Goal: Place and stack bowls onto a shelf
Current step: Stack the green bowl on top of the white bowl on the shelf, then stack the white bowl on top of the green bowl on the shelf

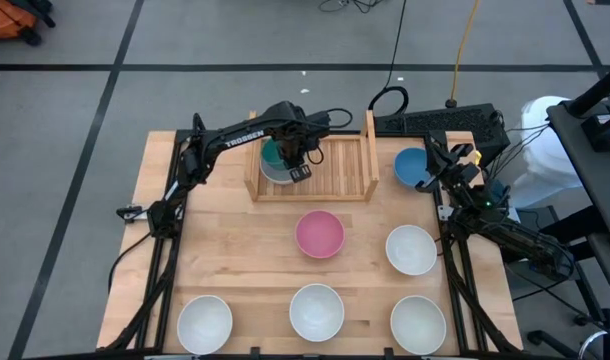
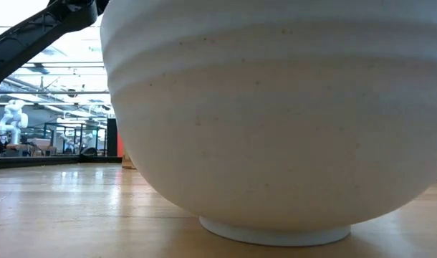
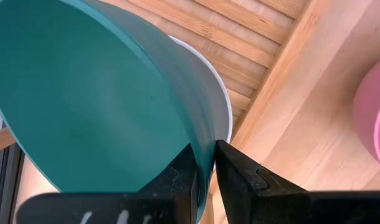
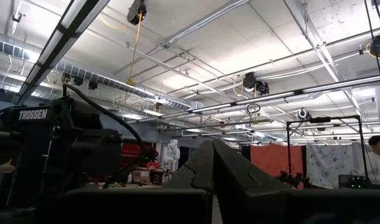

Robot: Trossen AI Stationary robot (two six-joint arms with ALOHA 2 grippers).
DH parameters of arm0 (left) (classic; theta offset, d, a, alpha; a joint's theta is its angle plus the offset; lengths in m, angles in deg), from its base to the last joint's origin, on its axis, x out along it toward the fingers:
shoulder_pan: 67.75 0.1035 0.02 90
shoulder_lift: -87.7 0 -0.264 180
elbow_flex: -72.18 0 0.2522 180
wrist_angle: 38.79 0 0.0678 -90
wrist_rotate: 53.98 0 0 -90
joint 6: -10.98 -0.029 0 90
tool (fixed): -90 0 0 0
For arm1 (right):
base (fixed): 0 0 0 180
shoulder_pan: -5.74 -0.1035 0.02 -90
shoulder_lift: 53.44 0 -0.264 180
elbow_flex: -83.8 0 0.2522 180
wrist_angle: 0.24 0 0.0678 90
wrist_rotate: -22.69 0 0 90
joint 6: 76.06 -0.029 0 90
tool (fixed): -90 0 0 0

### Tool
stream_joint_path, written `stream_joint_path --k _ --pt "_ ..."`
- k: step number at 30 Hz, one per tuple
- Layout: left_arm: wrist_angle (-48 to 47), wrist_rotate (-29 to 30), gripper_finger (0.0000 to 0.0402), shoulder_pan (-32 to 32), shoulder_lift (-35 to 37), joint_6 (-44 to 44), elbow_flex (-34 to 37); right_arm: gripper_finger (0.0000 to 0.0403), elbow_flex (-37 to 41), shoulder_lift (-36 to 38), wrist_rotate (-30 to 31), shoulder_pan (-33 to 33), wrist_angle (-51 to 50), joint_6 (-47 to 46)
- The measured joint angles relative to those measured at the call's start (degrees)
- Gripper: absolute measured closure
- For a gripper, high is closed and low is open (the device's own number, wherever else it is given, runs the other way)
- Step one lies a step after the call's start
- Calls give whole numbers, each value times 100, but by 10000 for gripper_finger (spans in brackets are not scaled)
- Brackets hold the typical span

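Note:
The teal bowl [image 1: 272, 152] [image 3: 96, 93] is at the left end of the wooden shelf [image 1: 335, 170], tilted over a white bowl [image 1: 275, 175] whose rim [image 3: 222, 99] shows beneath it. My left gripper [image 1: 297, 166] [image 3: 205, 171] is shut on the teal bowl. The blue bowl [image 1: 412, 167] stands on the table just outside the shelf's right side board. My right gripper [image 1: 443, 160] [image 4: 212, 155] is beside it with its fingers shut, pointing up into the room. The pink bowl [image 1: 319, 233] and several white bowls stand on the table. My left gripper pinches the teal bowl's rim [image 3: 207, 146] on the side toward the shelf's middle, with one finger [image 3: 184, 180] inside the bowl and one [image 3: 240, 177] outside. The fingers come from above, pointing almost straight down. The bowl is tilted over the white bowl; whether the two touch is hidden.
White bowls stand at the table's right [image 1: 411, 249] and along its near edge [image 1: 204, 323] [image 1: 316, 311] [image 1: 418, 324]. One of them [image 2: 276, 115] fills the low view. The shelf's right half [image 1: 345, 160] holds nothing. A black, rough-topped object lies past the table's back edge, to the right of the shelf.

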Motion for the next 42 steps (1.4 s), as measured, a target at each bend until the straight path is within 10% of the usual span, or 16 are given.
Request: stream_joint_path --k 14,42 --pt "-11 -17 348 -3 -9 -229 1205 403 1 -1 0 -1 -7 -4" --pt "2 11 348 -9 306 -153 448 403 1 -1 -1 -1 -7 -264"
